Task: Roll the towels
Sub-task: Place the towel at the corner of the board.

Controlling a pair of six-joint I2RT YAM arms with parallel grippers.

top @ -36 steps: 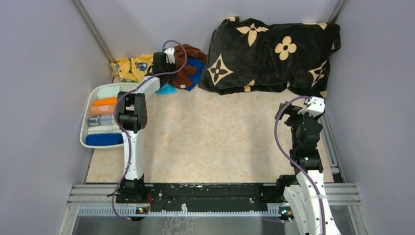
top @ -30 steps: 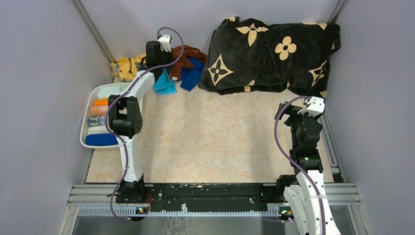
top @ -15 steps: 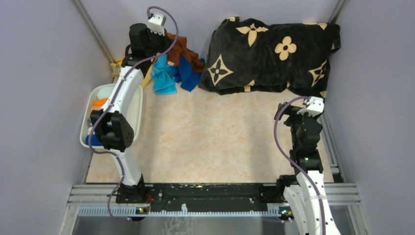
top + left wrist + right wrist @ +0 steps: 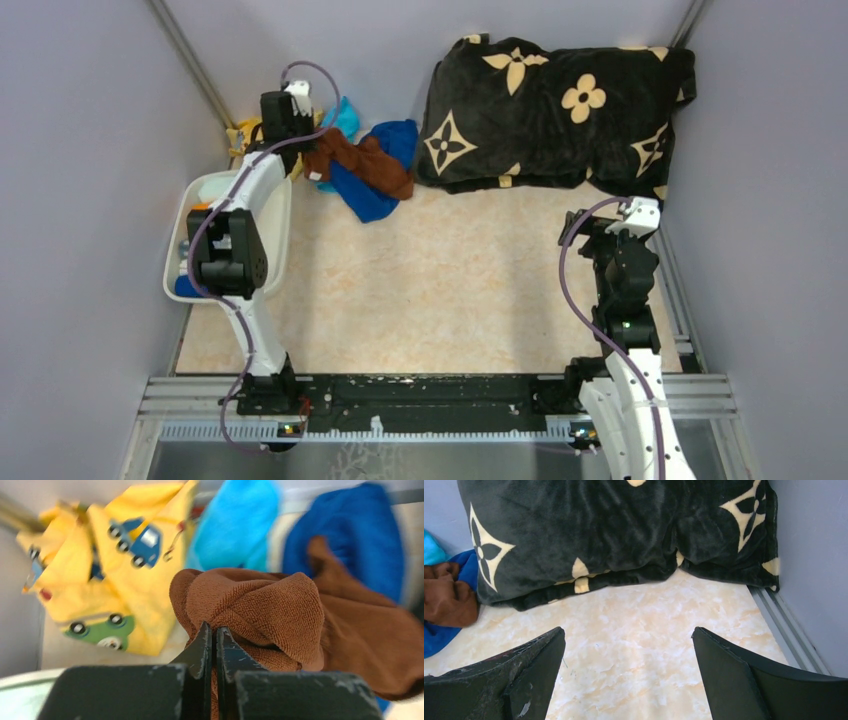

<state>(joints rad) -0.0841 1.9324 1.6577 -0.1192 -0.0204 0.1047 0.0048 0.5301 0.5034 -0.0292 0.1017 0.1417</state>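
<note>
Left hand (image 4: 213, 630) clenched on fold of brown towel (image 4: 260, 605); towel drapes over dark blue towel (image 4: 350, 545), cyan towel (image 4: 235, 525) behind, yellow cloth (image 4: 100, 580) beside, bench (image 4: 430, 280) far-left corner. Right hand (image 4: 628, 631) spread, empty, near black cushion (image 4: 624, 530).

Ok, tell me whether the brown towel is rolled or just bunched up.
Bunched, not rolled. The brown towel lies crumpled across the dark blue towel, one end pinched in the shut left gripper.
</note>
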